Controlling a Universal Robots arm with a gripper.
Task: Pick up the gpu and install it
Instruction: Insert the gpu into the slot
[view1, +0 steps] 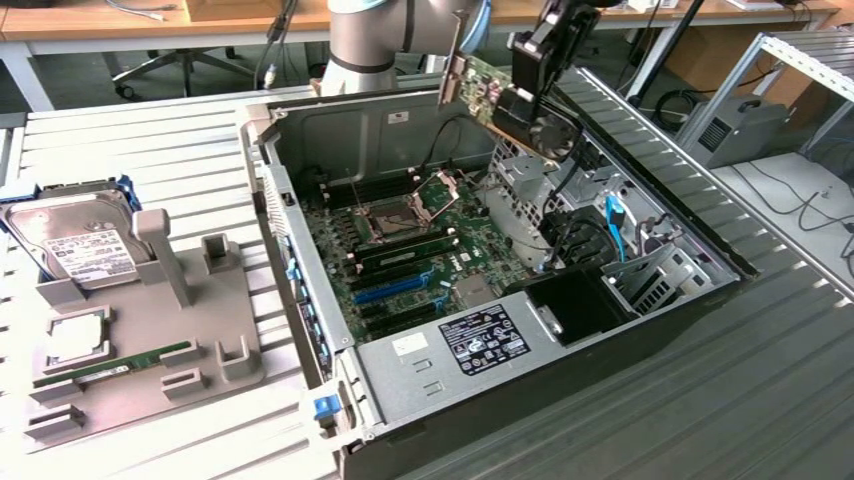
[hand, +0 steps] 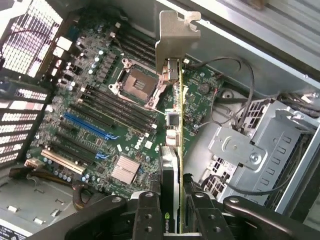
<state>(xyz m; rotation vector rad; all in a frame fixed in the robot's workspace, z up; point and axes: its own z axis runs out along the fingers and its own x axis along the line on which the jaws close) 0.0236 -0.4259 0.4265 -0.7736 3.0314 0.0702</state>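
1. The gripper (hand: 173, 211) has its fingers (hand: 148, 212) drawn in narrowly on the gpu (hand: 170, 170). They pinch the card edge-on at the end away from its bracket. The hold looks slim, so a sideways knock could twist the card between the pads.
2. The gpu hangs tilted in the air above the open computer case (view1: 287, 235), seated in no slot. Its pale bracket (hand: 175, 35) is at the far end.
3. Below lies the motherboard (hand: 100, 95) with its blue slot (hand: 85, 125). A tilted descent could miss a slot and scrape the board or the open CPU socket (hand: 135, 85).
4. Loose cables (hand: 240, 90) and the drive cage (hand: 255, 150) sit just beside the card, where the bracket could snag.
5. Farthest off, the hard drive (view1: 80, 245) and RAM stick (view1: 114, 365) rest on a grey tray (view1: 174, 300), well apart from any risk.
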